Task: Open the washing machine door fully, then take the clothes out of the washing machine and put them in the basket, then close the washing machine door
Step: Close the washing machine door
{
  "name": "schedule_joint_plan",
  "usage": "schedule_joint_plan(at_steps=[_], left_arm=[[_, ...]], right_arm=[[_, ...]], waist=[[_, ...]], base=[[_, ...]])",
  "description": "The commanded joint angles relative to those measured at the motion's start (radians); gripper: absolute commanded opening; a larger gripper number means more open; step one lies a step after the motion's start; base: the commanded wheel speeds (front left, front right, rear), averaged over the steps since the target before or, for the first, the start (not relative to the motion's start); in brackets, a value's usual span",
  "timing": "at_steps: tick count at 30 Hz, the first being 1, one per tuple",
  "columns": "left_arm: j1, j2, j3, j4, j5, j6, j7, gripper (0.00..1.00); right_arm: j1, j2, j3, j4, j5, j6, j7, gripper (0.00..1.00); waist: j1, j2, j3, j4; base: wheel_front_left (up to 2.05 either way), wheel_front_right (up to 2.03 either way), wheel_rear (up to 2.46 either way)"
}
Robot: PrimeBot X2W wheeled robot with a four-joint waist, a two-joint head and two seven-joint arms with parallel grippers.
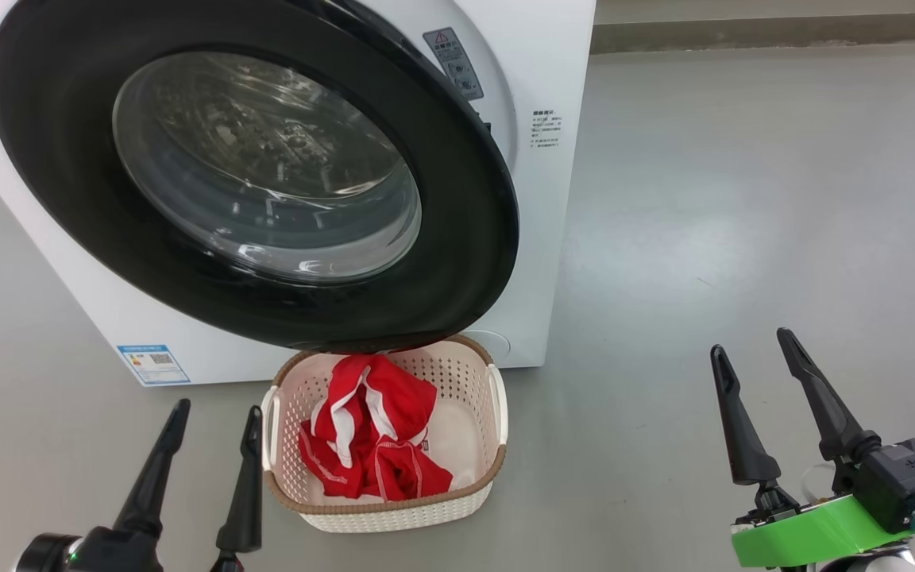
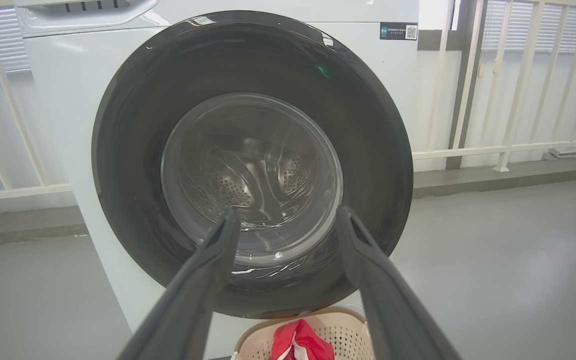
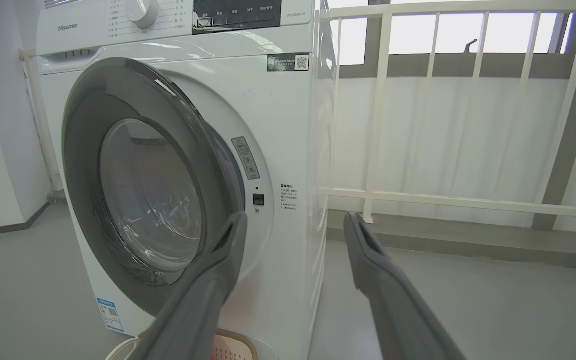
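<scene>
Hisense washing machine (image 1: 553, 199) | glossy black door (image 1: 267, 167) ajar, standing off the machine's front; red clothes (image 1: 370, 437) heaped in cream basket (image 1: 497, 413) on grey floor (image 1: 743, 199), below the door's lower edge | left gripper (image 1: 218, 409), right gripper (image 1: 751, 342): fingers spread, empty; basket between them

Head: looked steeply down from above, close in front of the door (image 1: 259, 175) and basket (image 1: 394, 512).
Left wrist: faced the door squarely, near.
Right wrist: faced the washer (image 3: 288, 125) obliquely, from one side.
Shared: door, all three views.

Glossy black washing machine door (image 1: 68, 199) with clear glass; perforated cream plastic basket (image 1: 457, 373); red cloth clothes (image 1: 370, 437).
</scene>
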Motion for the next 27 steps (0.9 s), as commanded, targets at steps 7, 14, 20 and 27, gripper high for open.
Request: schedule_joint_plan(at_steps=[7, 14, 20, 27], left_arm=[[-0.003, -0.018, 0.055, -0.017, 0.026, -0.025, -0.008, 1.0], [-0.005, -0.04, 0.062, -0.018, 0.038, -0.04, -0.008, 1.0], [-0.011, -0.058, 0.053, -0.035, 0.046, -0.055, -0.008, 1.0], [-0.024, -0.075, 0.033, -0.049, 0.052, -0.067, -0.008, 1.0]], right_arm=[[-0.012, -0.004, 0.036, -0.028, 0.003, 0.005, -0.005, 1.0], [-0.012, -0.004, 0.039, -0.018, -0.004, 0.005, -0.005, 0.5], [-0.046, -0.004, 0.045, 0.018, -0.02, 0.005, -0.005, 0.0], [-0.149, -0.004, 0.079, 0.116, -0.047, 0.005, -0.005, 0.0]], waist=[[0.0, 0.0, 0.005, -0.004], [0.0, 0.0, 0.006, 0.003], [0.0, 0.0, 0.02, 0.029], [0.0, 0.0, 0.042, 0.074]], base=[[0.0, 0.0, 0.0], [0.0, 0.0, 0.0], [0.0, 0.0, 0.0], [0.0, 0.0, 0.0]])
